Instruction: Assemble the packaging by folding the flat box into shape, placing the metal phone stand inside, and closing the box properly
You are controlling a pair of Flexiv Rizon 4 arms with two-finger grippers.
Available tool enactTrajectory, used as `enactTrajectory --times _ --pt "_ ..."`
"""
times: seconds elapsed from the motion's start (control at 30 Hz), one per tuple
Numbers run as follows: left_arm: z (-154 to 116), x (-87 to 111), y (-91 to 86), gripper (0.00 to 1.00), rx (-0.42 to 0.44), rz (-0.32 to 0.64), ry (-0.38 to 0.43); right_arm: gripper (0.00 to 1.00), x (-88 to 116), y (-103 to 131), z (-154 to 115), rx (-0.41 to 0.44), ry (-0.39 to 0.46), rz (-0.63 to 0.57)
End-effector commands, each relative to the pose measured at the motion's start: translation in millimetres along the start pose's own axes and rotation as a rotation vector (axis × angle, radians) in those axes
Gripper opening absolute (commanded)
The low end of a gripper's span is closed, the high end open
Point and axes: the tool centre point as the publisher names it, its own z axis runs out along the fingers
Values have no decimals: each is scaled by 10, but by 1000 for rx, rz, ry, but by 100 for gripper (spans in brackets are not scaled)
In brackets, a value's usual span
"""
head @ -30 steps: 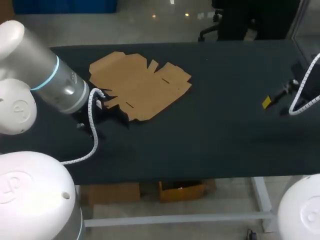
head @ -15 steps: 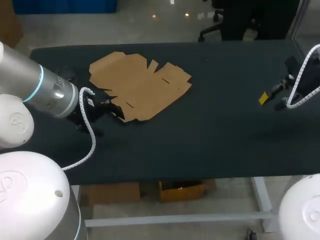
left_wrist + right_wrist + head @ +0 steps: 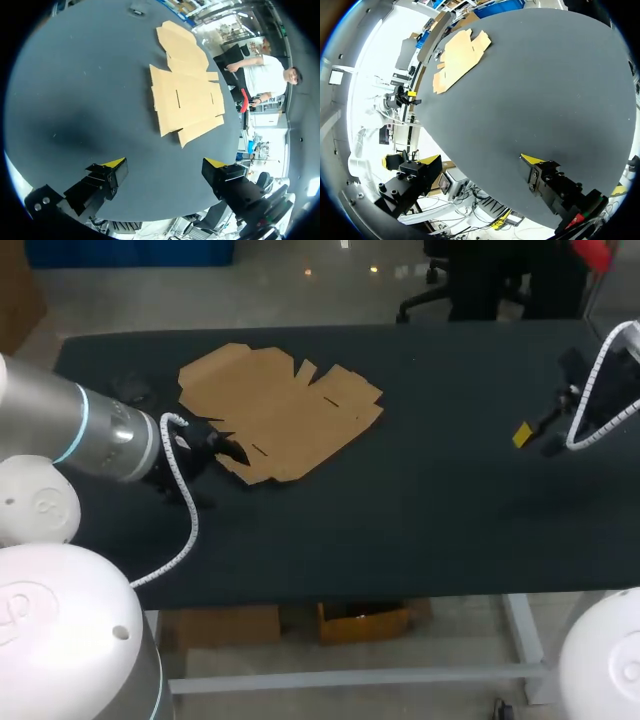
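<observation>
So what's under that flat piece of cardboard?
The flat cardboard lies directly on the black table, which shows around it. Anything beneath the sheet is covered and cannot be seen.

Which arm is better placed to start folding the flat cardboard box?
Left. Its open left pincer sits right by the flat box's edge, while the right pincer hangs far off to the other side.

Flat box (image 3: pixel 280 405): plain brown cardboard, matt and dry-looking, smooth-faced. Table (image 3: pixel 420 510): dark matt covering, smooth, possibly cloth. Left arm (image 3: pixel 60 425): satin grey, metal-looking sleeve between glossy white moulded shells, with a coiled white plastic cable (image 3: pixel 192 525). Left gripper (image 3: pixel 164 163): matt black fingers (image 3: pixel 97 185) with bright yellow tips.
</observation>
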Motion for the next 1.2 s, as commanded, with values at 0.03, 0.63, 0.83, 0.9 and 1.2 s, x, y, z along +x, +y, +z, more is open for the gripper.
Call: enactTrajectory --times 0.03,0.63,0.83,0.9,1.2 --pt "64 -2 -27 100 1 -2 -1 100 -92 117 10 46 22 -14" --pt "143 -4 -91 100 6 -3 18 100 9 150 -51 -39 -47 39" --pt "210 -10 -190 100 24 -16 31 100 94 168 -149 -86 -91 59" --pt "243 -19 -225 100 24 -15 32 100 110 175 -170 -97 -100 64" --pt "322 -66 -447 100 66 37 64 100 124 221 -203 -127 -111 77"
